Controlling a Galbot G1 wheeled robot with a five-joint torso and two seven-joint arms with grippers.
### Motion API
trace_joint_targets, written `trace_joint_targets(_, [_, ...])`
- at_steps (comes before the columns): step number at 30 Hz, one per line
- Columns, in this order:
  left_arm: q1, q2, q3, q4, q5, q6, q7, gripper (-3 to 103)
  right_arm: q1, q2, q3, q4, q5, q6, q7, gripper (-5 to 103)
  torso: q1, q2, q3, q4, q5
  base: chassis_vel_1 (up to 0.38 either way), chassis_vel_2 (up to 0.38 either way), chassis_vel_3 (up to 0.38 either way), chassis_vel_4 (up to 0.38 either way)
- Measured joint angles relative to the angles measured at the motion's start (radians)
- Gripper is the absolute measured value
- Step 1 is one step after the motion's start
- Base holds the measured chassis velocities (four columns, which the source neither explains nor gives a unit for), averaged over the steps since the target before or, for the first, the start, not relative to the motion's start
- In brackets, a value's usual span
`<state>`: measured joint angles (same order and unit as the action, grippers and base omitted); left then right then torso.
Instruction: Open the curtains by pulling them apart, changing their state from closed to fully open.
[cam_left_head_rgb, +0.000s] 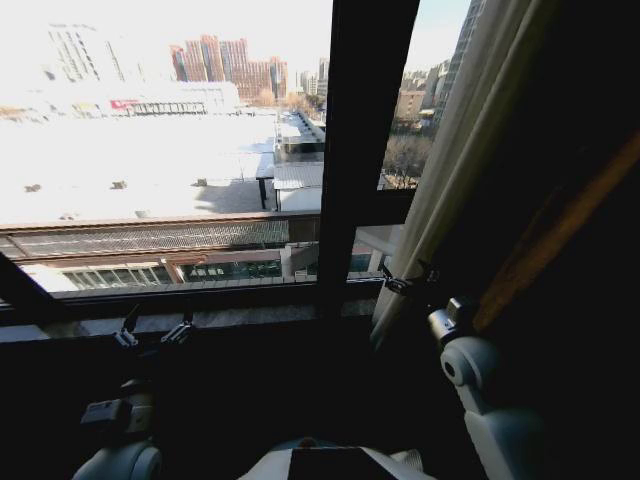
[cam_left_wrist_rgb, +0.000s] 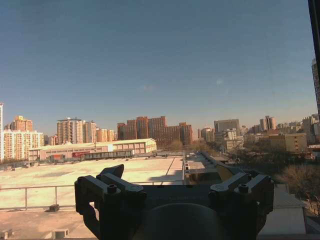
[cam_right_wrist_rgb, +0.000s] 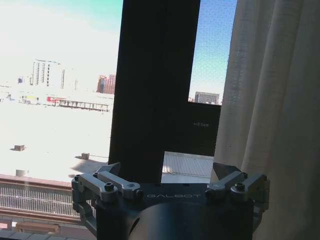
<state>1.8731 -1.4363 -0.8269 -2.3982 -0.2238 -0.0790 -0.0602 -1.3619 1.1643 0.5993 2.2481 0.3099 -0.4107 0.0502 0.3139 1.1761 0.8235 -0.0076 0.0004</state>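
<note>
- Daylight pours through a large window onto a dim room, with a flat rooftop and red-brown city blocks outside under a clear sky.
- Landmark: the dark window frame bar (cam_left_head_rgb: 362, 150), a broad upright post standing right of the middle of the glass.
- To the right of that bar hangs the curtain (cam_left_head_rgb: 470, 150), a cream pleated panel gathered toward the right side of the window and slanting across the head view; the glass left of the bar is uncovered.
- In the right wrist view the curtain (cam_right_wrist_rgb: 275, 100) falls in vertical folds just beside the bar (cam_right_wrist_rgb: 155, 85).
- Right gripper (cam_left_head_rgb: 410, 278) is raised below and to the right of the bar, at the curtain's lower inner edge; its fingers are spread and grasp nothing, and I cannot tell whether one touches the fabric. The right wrist view shows the same gripper (cam_right_wrist_rgb: 167, 175) with its fingers apart.
- Left gripper (cam_left_head_rgb: 155, 330) sits low, well to the left of the bar, just in front of the window sill (cam_left_head_rgb: 250, 318), fingers spread and empty; its own camera shows the gripper (cam_left_wrist_rgb: 172, 182) spread against the skyline.
</note>
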Motion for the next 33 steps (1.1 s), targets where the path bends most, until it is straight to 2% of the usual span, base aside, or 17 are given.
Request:
trace_joint_targets(4, [-0.002, 0.004, -0.002, 0.002, -0.001, -0.003, 0.000, 100, -0.008, 0.013, -0.021, 0.003, -0.044, 0.002, 0.000, 100, 0.000, 0.000, 0.000, 0.0000, -0.0003, 0.220, 0.208, -0.165, -0.191])
trace_joint_targets(33, [0.003, -0.002, -0.004, 0.002, 0.000, -0.009, -0.001, 100, -0.011, 0.022, -0.035, 0.001, -0.074, 0.009, -0.002, 100, 0.000, 0.000, 0.000, 0.0000, 0.0000, 0.331, 0.332, -0.326, -0.331])
